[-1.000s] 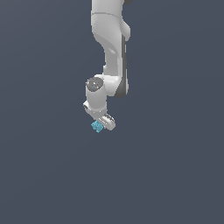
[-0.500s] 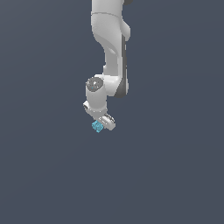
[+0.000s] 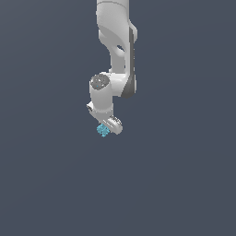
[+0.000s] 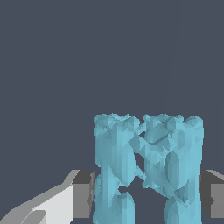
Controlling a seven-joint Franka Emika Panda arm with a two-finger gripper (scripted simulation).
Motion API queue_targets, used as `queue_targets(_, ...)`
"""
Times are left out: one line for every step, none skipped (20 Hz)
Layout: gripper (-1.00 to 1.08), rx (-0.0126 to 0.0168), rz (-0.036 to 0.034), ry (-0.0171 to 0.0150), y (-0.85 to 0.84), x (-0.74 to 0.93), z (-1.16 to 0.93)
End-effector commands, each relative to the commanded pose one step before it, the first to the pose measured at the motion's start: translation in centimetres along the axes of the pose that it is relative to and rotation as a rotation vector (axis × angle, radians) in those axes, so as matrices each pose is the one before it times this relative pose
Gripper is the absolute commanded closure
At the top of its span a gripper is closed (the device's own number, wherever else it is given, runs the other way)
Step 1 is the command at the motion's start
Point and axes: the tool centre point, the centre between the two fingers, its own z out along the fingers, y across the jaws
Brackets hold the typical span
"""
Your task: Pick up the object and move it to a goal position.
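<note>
The object (image 3: pixel 102 131) is a tiny light-blue blocky piece with a rough, faceted surface. In the exterior view it sits at the tip of my white gripper (image 3: pixel 105 130), at the lower end of the arm. In the wrist view the object (image 4: pixel 146 166) fills the space between my two fingers (image 4: pixel 83 192), which press on its two sides. My gripper (image 4: pixel 146 194) is shut on the object. The arm hangs down from the top of the exterior view.
A plain dark grey background lies all around the arm in both views. No other objects, edges or goal marker show.
</note>
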Motion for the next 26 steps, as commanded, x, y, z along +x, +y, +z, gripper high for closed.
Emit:
queue_targets(1.08,0.00065,-0.00009,0.00072,-0.155,-0.105,-1.615)
queue_targets(1.08,-0.00019,0.00044,-0.00008,-0.046,-0.041,-0.748)
queue_targets(1.08,0.00000,0.00000,0.00000,-0.069,-0.058,-0.812)
queue_targets(1.08,0.00000,0.00000,0.00000,-0.073,-0.060,-0.863)
queue_targets(1.08,-0.00042,0.00054,0.00005,-0.057,-0.045,-0.902)
queue_targets(1.08,0.00000,0.00000,0.00000,-0.081,-0.062,-0.961)
queue_targets(1.08,0.00000,0.00000,0.00000,-0.085,-0.063,-1.008)
queue_targets(1.08,-0.00052,0.00039,0.00022,-0.078,-0.053,-1.046)
queue_targets(1.08,0.00000,0.00000,0.00000,-0.093,-0.062,-1.091)
queue_targets(1.08,-0.00038,0.00024,0.00019,-0.088,-0.054,-1.069)
queue_targets(1.08,0.00000,0.00000,0.00000,-0.091,-0.054,-1.039)
queue_targets(1.08,-0.00039,0.00021,0.00021,-0.087,-0.047,-1.001)
queue_targets(1.08,0.00000,0.00000,0.00000,-0.087,-0.046,-0.966)
queue_targets(1.08,-0.00040,0.00018,0.00022,-0.086,-0.041,-0.923)
queue_targets(1.08,0.00000,0.00000,0.00000,-0.086,-0.037,-0.884)
queue_targets(1.08,0.00000,0.00000,0.00000,-0.085,-0.032,-0.838)
queue_targets(1.08,0.00000,0.00000,0.00000,-0.083,-0.028,-0.787)
queue_targets(1.08,0.00000,0.00000,0.00000,-0.079,-0.024,-0.730)
queue_targets(1.08,0.00000,0.00000,0.00000,-0.075,-0.021,-0.673)
queue_targets(1.08,0.00000,0.00000,0.00000,-0.071,-0.017,-0.616)
queue_targets(1.08,0.00000,0.00000,0.00000,-0.067,-0.014,-0.560)
queue_targets(1.08,0.00010,-0.00043,-0.00021,-0.080,-0.018,-0.497)
queue_targets(1.08,0.00000,0.00000,0.00000,-0.060,-0.006,-0.447)
queue_targets(1.08,0.00000,0.00000,0.00000,-0.056,-0.002,-0.392)
queue_targets(1.08,0.00000,0.00000,0.00000,-0.052,0.001,-0.337)
queue_targets(1.08,0.00040,-0.00044,-0.00035,-0.056,-0.001,-0.280)
